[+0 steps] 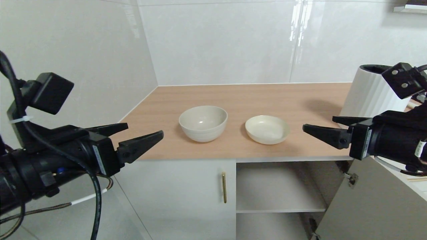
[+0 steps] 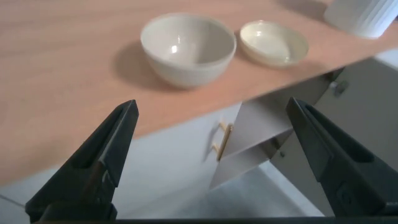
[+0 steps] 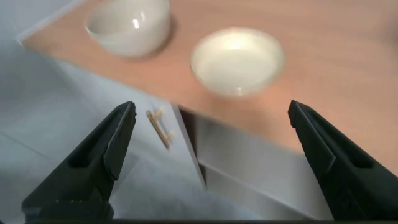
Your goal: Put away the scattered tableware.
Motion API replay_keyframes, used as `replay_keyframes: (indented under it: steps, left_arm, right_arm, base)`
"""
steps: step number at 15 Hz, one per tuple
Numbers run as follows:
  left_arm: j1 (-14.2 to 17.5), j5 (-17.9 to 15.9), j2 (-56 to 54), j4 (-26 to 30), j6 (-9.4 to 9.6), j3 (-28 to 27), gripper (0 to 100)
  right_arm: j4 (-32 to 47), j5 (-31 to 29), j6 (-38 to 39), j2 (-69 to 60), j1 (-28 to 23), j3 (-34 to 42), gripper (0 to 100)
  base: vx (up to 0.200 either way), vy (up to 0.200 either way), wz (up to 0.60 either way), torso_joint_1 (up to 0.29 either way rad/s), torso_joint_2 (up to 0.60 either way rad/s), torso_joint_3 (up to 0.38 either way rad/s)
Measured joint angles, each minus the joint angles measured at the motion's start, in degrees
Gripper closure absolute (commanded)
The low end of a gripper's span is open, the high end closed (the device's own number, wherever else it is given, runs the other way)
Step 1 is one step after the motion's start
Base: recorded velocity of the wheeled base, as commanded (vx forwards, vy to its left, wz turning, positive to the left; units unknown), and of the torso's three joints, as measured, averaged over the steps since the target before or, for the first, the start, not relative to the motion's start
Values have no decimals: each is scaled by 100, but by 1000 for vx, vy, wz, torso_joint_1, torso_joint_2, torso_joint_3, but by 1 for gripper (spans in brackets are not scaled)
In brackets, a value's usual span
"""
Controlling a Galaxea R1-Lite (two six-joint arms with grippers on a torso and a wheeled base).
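Observation:
A deep off-white bowl (image 1: 203, 122) (image 2: 188, 47) (image 3: 129, 23) stands on the wooden countertop (image 1: 247, 96), with a shallow cream bowl (image 1: 267, 129) (image 2: 273, 42) (image 3: 237, 59) to its right. My left gripper (image 1: 144, 132) (image 2: 211, 124) hovers open off the counter's front left corner, left of the deep bowl, holding nothing. My right gripper (image 1: 318, 124) (image 3: 211, 121) is open and empty too, level with the counter's front edge, just right of the shallow bowl.
A white ribbed container (image 1: 373, 91) (image 2: 364, 14) stands at the counter's right. Below the counter, the left cabinet door with its gold handle (image 1: 224, 187) is closed. The right door (image 1: 370, 203) hangs open, showing a shelf (image 1: 277, 193).

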Motion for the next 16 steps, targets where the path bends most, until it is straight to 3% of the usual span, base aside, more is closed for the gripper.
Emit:
replay_keyframes:
  steps: [5,7,9,11,14,16]
  left_arm:
    - [151,74,996,295,-40,-877,0]
    - [419,149,1508,895,-45,-1675,0]
    - [712,217,2026,2085,-57,-2610,0]
    - [880,283,2536,2918,-84,-3390,0]
    - [912,500,3309,3140,-317,-4077,0]
    - [703,621,3707,3151,-645,-4411,0]
  right_arm:
    - [0,-296,69,603,-16,-595,0]
    - [2,-438,219,1003,-124,-976,0]
    - [-2,-532,277,1519,-245,-1408,0]
    - [13,-859,293,1932,-293,-1558,0]
    - [5,-1076,301,2202,-322,-1587,0]
    - [0,-1079,305,2241,-330,-1568,0]
  base:
    - [0,0,0,56,-146,-92]
    - [0,0,0,0,0,0]
    - [0,0,0,0,0,0]
    - [0,0,0,0,0,0]
    - [0,0,0,0,0,0]
    - [0,0,0,0,0,0]
